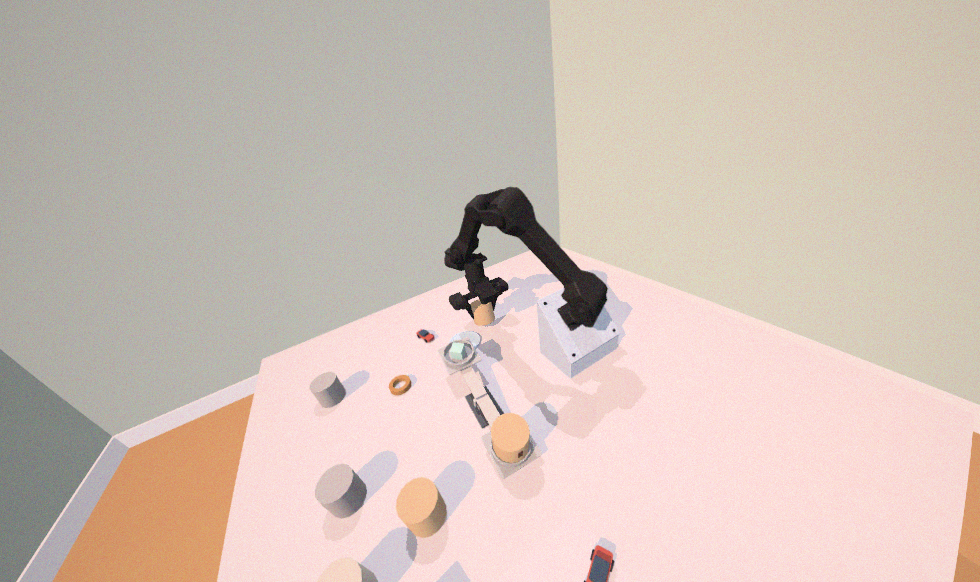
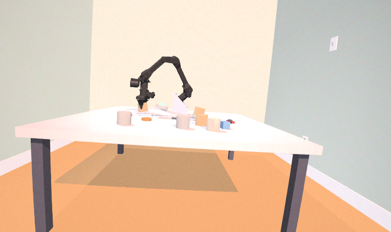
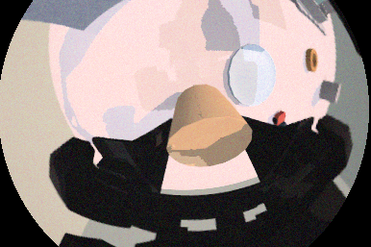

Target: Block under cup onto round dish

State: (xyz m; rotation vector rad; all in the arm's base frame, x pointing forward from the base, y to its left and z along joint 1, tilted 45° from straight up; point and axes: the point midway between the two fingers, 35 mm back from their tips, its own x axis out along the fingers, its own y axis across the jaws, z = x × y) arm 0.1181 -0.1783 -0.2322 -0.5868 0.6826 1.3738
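My gripper [image 1: 482, 310] [image 2: 142, 107] [image 3: 202, 119] is shut on an orange cup [image 1: 483, 315] [image 2: 144, 107] [image 3: 207, 108], low over the table behind the dish; whether it touches the table is unclear. The round dish [image 1: 472, 337] [image 2: 145, 115] [image 3: 251, 76] is pale blue and empty, close to the cup but not under it. The pale green block [image 1: 457, 350] [image 2: 161, 104] lies uncovered in the ring at the raised far end of the balance [image 1: 488, 408]. The other orange cup [image 1: 509, 433] [image 2: 199, 110] stands on the balance's lower near end.
An orange ring [image 1: 391, 388] [image 2: 146, 118] and a small red car [image 1: 425, 335] [image 3: 280, 118] lie near the dish. Grey cylinders [image 1: 327, 390] [image 2: 123, 118], an orange cylinder [image 1: 421, 507] and a blue block [image 2: 225, 124] stand farther off. The arm's base [image 1: 577, 347] is beside the balance.
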